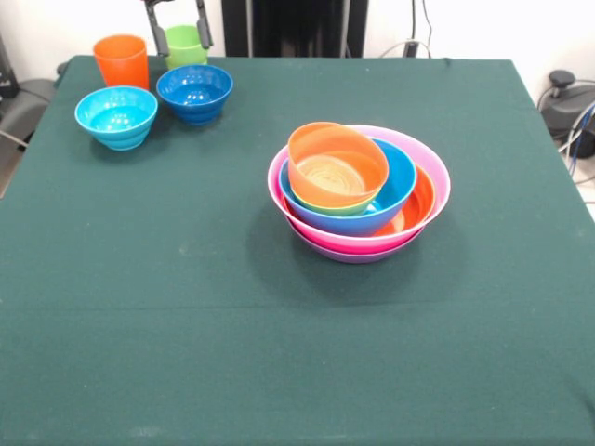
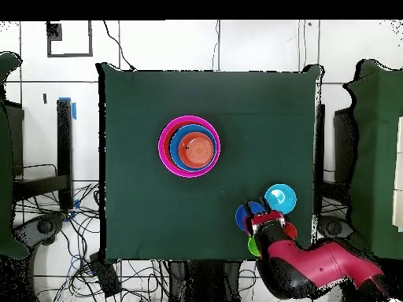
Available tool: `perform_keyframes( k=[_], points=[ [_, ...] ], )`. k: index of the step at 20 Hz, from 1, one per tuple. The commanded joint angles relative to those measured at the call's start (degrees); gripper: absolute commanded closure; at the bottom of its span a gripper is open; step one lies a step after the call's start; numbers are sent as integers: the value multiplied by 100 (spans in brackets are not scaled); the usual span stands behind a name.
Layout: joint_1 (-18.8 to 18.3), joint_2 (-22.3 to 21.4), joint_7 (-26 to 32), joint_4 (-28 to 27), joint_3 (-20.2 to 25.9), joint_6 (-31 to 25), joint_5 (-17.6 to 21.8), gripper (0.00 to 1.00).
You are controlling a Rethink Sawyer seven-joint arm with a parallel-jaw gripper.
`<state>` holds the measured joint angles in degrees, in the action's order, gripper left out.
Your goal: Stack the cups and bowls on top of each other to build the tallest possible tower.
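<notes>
**Meanwhile, gripper open over the dark blue bowl at the table's corner**

Now the tower (image 1: pixel 359 190) is sitting near the middle of the green table (image 1: pixel 279 353), well apart from the loose pieces: a small orange bowl (image 1: pixel 337 165) is tilting inside a lime green one, nested in the blue, orange, pink and purple bowls. The lime green cup (image 1: pixel 185 45) is standing upright at the far corner, and the gripper (image 1: pixel 177 35) is hanging over the dark blue bowl with its fingers (image 1: pixel 154 28) spread apart. Just beside the lime green cup the orange cup (image 1: pixel 122 60) is standing. The dark blue bowl (image 1: pixel 194 92) and the light blue bowl (image 1: pixel 116 116) are resting in front of the cups.
</notes>
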<state>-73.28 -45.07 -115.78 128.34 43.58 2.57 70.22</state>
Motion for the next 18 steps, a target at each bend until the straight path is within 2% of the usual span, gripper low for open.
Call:
perform_keyframes(
  k=[1,2,4,6,8,9,12,16,18],
  points=[
    [-431,603,582,-218,766,-1027,-51,0],
    [-559,711,815,-236,896,-1271,-260,0],
    [-843,643,1184,-116,1160,-1739,-844,0],
    [-1122,101,1425,261,1390,-2289,-1698,0],
    [-1439,-286,1675,647,1497,-3190,-2715,0],
    [-1527,-480,1734,753,1516,-3445,-2962,0],
    [-1579,-647,1737,774,1642,-3498,-2943,0],
    [-1192,-116,1314,437,1309,-3331,-2195,0],
    [-1122,-217,1145,501,1340,-3116,-1930,0]
  ],
)
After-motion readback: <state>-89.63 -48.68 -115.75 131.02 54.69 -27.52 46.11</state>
